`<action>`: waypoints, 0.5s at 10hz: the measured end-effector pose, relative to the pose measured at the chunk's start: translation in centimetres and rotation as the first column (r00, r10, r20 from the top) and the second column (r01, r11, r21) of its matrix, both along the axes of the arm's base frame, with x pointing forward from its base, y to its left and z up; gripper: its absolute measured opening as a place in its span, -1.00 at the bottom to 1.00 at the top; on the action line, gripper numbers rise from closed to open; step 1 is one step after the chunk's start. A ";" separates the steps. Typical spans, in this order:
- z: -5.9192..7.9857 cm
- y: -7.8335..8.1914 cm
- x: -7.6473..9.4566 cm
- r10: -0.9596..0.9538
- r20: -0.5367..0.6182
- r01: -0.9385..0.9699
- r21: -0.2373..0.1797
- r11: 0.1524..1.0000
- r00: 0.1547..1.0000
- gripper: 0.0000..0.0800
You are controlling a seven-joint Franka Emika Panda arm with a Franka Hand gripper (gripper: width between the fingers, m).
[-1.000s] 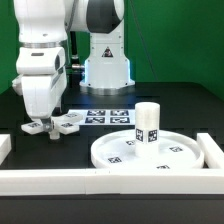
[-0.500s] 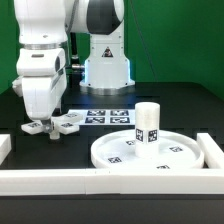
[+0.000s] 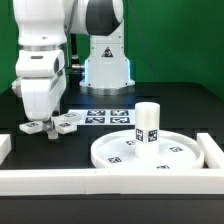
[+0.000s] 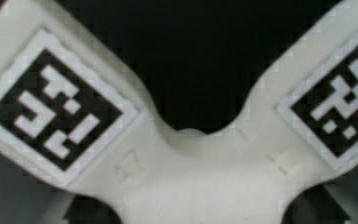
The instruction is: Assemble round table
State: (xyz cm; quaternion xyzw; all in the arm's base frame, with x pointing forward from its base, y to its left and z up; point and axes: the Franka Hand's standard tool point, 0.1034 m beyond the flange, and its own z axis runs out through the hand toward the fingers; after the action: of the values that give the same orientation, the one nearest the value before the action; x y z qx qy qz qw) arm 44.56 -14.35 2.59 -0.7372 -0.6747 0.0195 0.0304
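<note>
The white cross-shaped base [image 3: 68,122] lies on the black table at the exterior view's left. My gripper [image 3: 45,126] is down on it, jaws closed on one part of the cross. In the wrist view the base [image 4: 194,150] fills the picture with two tagged arms spreading out, and my gripper [image 4: 194,215] grips its middle. The large round disc [image 3: 120,158] lies flat at the right, and the short cylinder leg [image 3: 148,122] stands upright on it.
The marker board [image 3: 110,117] lies between the base and the disc. White border rails run along the front [image 3: 100,182] and stand at the right [image 3: 212,150] and left [image 3: 4,147]. The arm's pedestal [image 3: 105,65] stands behind.
My gripper and the cross-shaped base have not risen. The disc and leg have not moved.
</note>
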 end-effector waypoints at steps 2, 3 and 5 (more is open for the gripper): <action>0.9 0.3 -0.1 -0.042 -0.035 0.042 0.012 0.999 0.999 0.12; 1.7 0.5 0.1 -0.064 -0.034 0.065 0.012 0.998 0.997 0.12; 3.5 1.2 0.4 -0.135 -0.044 0.136 0.012 0.991 0.990 0.12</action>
State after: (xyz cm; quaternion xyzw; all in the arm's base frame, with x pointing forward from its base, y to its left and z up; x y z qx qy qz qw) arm 44.92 -13.11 6.08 -0.7804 -0.6225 0.0283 0.0518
